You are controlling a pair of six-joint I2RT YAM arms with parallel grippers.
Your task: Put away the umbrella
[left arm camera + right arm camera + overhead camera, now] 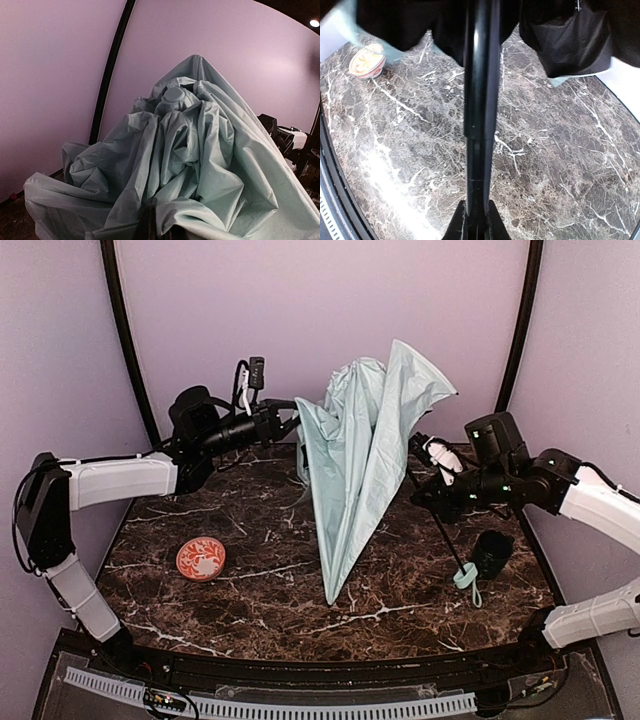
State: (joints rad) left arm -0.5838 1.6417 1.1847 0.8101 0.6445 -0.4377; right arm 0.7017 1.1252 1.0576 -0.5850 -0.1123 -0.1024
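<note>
The umbrella stands half-collapsed over the middle of the counter. Its mint fabric is bunched and creased, with one long fold hanging down above the counter surface and another pointing up toward the back wall. In the left wrist view its round cap pokes out at the top of the crumpled cloth. The thin black shaft slants out of the canopy toward the right. It ends low in the mint handle with its strap.

The left end effector is closed, pinching a fold of fabric at the canopy's left edge. In its own camera the cloth is drawn in between the tips. The right end effector is clamped shut on the shaft, which runs straight up from between its tips.

A dark cup sits just beside the handle. A red patterned dish lies well apart, on the left.
</note>
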